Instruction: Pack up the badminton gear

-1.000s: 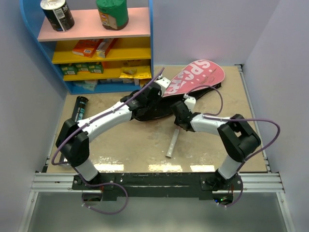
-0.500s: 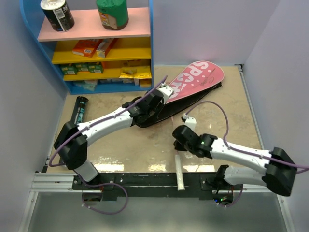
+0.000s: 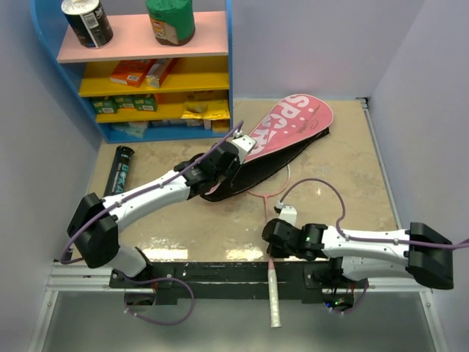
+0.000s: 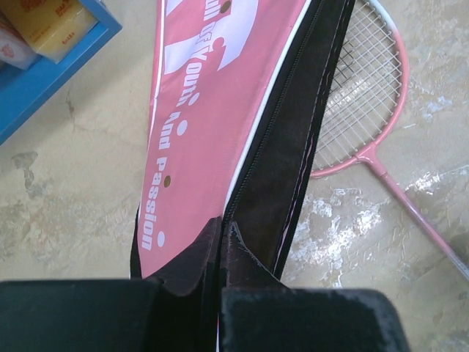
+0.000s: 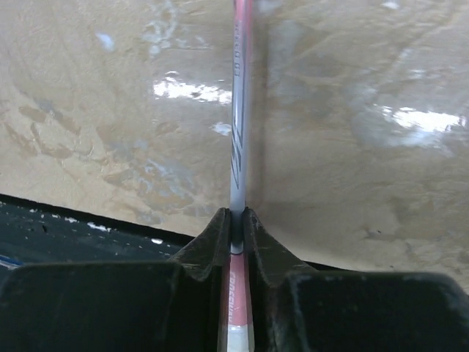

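The pink "SPORT" cover (image 3: 293, 121) lies at the back of the table with its black zip edge spread apart. My left gripper (image 3: 238, 152) is shut on that black edge (image 4: 253, 220). A pink-framed racket (image 3: 273, 290) lies partly under the cover; its strung head (image 4: 359, 95) rests beside the opening. My right gripper (image 3: 274, 248) is shut on the racket's thin shaft (image 5: 238, 147) near the table's front edge, and the grip end hangs past that edge. A black tube (image 3: 121, 167) with teal lettering lies at the left.
A blue shelf unit (image 3: 228, 73) with snack boxes stands at the back left, with two cans (image 3: 86, 20) on its top board. Grey walls close in both sides. The metal rail (image 3: 220, 275) runs along the near edge.
My right gripper has drawn the racket toward the near edge, so its head has slid partly out from under the cover and the handle now overhangs the front. My left gripper kept hold of the cover.
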Available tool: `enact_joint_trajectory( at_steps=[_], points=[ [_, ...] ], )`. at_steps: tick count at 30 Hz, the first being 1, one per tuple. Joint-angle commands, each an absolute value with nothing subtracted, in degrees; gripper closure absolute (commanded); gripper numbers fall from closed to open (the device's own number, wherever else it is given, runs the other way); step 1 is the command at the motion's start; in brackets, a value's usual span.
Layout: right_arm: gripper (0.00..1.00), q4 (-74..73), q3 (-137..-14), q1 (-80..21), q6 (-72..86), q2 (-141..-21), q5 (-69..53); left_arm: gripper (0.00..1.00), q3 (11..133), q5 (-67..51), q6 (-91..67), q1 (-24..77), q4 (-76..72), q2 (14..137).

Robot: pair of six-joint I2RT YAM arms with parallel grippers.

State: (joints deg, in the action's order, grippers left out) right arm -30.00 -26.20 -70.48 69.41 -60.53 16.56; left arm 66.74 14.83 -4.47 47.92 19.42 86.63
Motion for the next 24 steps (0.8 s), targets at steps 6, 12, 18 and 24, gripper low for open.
enact_joint_trajectory(
  at_steps=[6, 12, 18, 24],
  points=[
    [0.56, -33.0, -33.5, -72.9, 68.1, -69.0, 17.4, 1.00, 63.6, 15.1, -5.0, 47.9, 16.3, 81.7],
    [0.48, -40.3, -42.7, -72.5, 69.4, -74.3, 27.3, 1.00, 62.4, 15.0, -4.7, 47.8, 15.6, 81.0],
    [0.46, -38.4, -46.1, -63.2, 62.9, -79.5, 30.2, 1.00, 61.6, 15.1, -4.7, 47.9, 15.3, 81.0],
    [0.47, -31.9, -46.7, -55.3, 54.1, -83.4, 29.5, 1.00, 60.6, 14.3, -4.5, 47.8, 14.8, 80.9]
  ],
)
